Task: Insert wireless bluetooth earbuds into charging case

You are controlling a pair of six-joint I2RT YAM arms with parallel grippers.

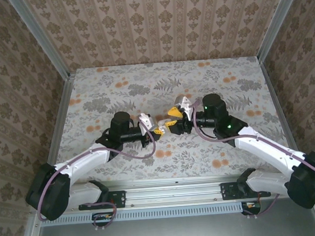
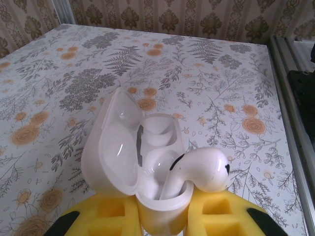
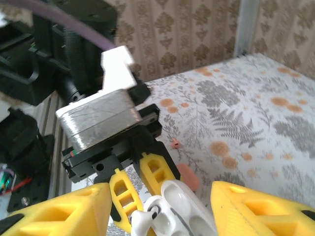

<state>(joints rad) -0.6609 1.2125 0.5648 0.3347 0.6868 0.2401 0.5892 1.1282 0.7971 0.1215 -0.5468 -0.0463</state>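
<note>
My left gripper point(image 2: 162, 214) is shut on the base of a white charging case point(image 2: 123, 147) whose lid stands open to the left. A white earbud point(image 2: 204, 167) has its stem down in the near slot, while its head tilts out over the case rim. Whether the far slot holds a bud I cannot tell. In the right wrist view the same case point(image 3: 184, 209) and earbud point(image 3: 142, 222) sit low in the frame. My right gripper point(image 3: 160, 216) is open, its yellow fingers point(image 3: 59, 211) wide on either side. In the top view both grippers point(image 1: 157, 130) point(image 1: 175, 115) meet mid-table.
A coral-pink earbud point(image 3: 174, 143) lies on the floral tablecloth point(image 2: 206, 88) beyond the left gripper. A coral-pink case point(image 3: 188, 177) rests nearer, partly hidden behind the yellow fingers. Patterned walls enclose the table on three sides, and a metal rail point(image 2: 290, 108) runs along its edge.
</note>
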